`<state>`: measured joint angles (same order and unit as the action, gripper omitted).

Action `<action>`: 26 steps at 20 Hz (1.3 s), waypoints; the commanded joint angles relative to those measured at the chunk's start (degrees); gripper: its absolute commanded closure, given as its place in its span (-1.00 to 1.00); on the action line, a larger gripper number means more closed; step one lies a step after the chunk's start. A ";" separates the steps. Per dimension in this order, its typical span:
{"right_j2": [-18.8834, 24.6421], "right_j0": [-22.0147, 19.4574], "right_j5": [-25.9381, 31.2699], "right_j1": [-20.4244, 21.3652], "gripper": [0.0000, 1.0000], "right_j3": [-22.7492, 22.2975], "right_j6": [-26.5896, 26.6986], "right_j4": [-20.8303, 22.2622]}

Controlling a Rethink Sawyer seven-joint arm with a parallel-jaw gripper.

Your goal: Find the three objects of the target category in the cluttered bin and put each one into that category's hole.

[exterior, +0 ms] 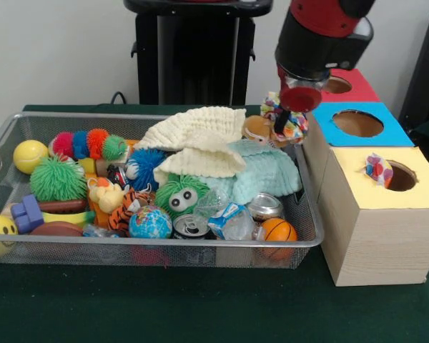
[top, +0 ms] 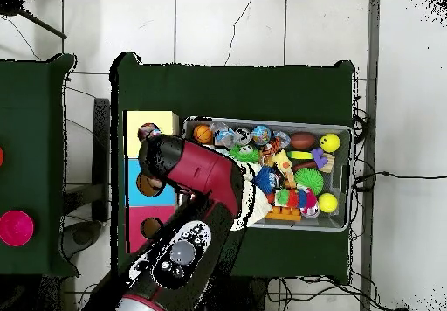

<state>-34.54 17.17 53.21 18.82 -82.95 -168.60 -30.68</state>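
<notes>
Even, soft indoor light, faint shadows under the mesh bin [exterior: 7,136], mild blur, no strong glare

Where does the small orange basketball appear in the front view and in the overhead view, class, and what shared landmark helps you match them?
Front view: the orange basketball sits in the bin's near right corner, beside the yellow-topped box.
Overhead view: the orange basketball sits in the bin's upper left corner.
Shared landmark: the yellow-topped box, right next to that corner in both.

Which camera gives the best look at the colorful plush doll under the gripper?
The front view: the colorful plush doll hangs in plain sight below the gripper, beside the blue box. In the overhead view the arm hides it.
</notes>
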 commanded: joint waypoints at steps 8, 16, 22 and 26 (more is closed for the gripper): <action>3.73 -1.46 3.77 -4.54 1.00 2.46 -21.26 -3.03; 3.10 1.84 8.99 -4.14 1.00 4.60 -29.64 -5.56; 1.99 3.53 13.62 -1.83 1.00 5.28 -31.38 -5.66; 0.94 3.87 14.45 2.42 1.00 1.73 -26.48 -3.19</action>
<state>-36.31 20.32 58.56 17.57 -79.68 -181.23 -33.15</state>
